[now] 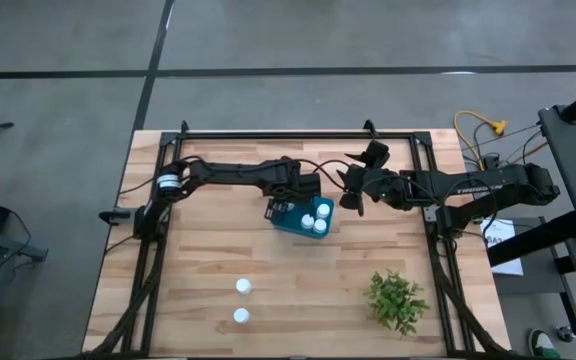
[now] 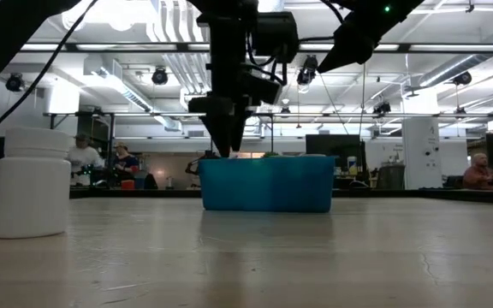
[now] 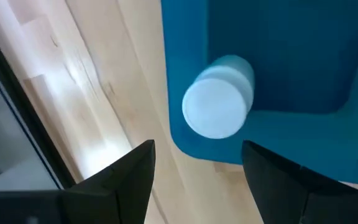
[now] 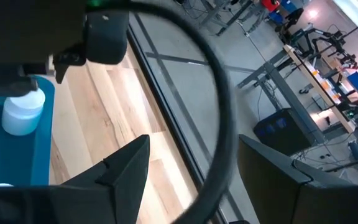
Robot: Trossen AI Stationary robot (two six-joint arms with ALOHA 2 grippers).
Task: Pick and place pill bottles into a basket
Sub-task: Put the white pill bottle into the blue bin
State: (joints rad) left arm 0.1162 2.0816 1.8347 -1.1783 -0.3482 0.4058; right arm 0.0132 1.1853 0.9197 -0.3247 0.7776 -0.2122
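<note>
Left gripper (image 1: 280, 208) above the small teal-blue plastic basket (image 1: 290, 226), fingers apart and empty, white pill bottles (image 1: 317, 218) inside the basket, two more bottles (image 1: 242, 287) on the wooden table (image 1: 298, 290), right gripper (image 1: 353, 190) beside the basket, fingers apart

The table (image 1: 208, 260) is being viewed from above and level; only the left wrist camera is being pointed closely at the basket (image 3: 278, 56).

No legible text, label, brand, number or sign is found in any view; faint white lettering on the right arm (image 1: 478, 186), right of centre in the high view, cannot be read.
</note>
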